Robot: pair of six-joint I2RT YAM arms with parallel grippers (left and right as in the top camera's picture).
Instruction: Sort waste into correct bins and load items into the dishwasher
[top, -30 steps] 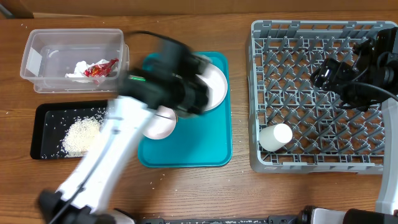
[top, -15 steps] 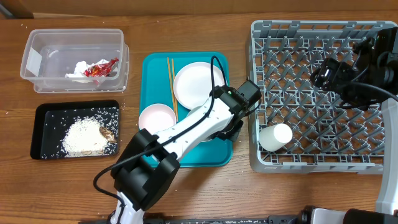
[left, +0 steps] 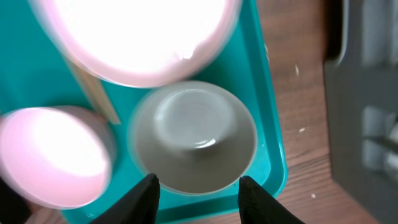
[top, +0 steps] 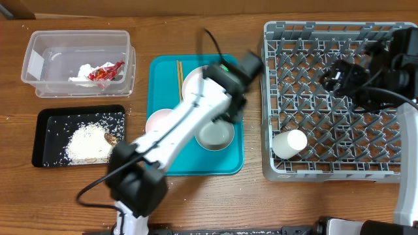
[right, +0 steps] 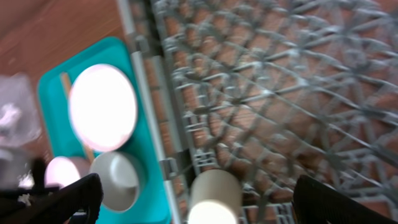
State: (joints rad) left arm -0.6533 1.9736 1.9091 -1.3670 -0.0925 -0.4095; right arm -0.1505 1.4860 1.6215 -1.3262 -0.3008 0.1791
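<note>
The waste half looks done. Well off from the left pincer (left: 198, 190), the crumpled napkin (top: 81, 72) and the red wrapper (top: 108, 70) lie in the clear tub (top: 39, 65). The rice (top: 85, 143) with its brown lump (top: 112, 139) sits in the black tray (top: 36, 137) beside the tub.

Loading has barely begun. One white cup (top: 289, 143) lies on its side in the grey rack (top: 326, 39), and in the wrist view it shows below the right pincer (right: 198, 186). That pincer hangs over the rack with its fingers spread wide and nothing between them.

The left pincer is part open, its two dark tips apart and closed on nothing. Just ahead of the tips, sitting on the teal tray (top: 160, 156), is the grey bowl (left: 193, 137). Its near rim falls between the tips, though I cannot tell whether they touch it. To the pincer's left is the pink bowl (left: 50, 155). Beyond the grey bowl is the white plate (left: 137, 31), with the chopsticks (top: 179, 78) lying alongside it. The rack edge lies to the pincer's right.

So four kinds of item — plate, two bowls, chopsticks — are not yet in the rack. By the pincer's position, the grey bowl seems the one it is reaching for now.
</note>
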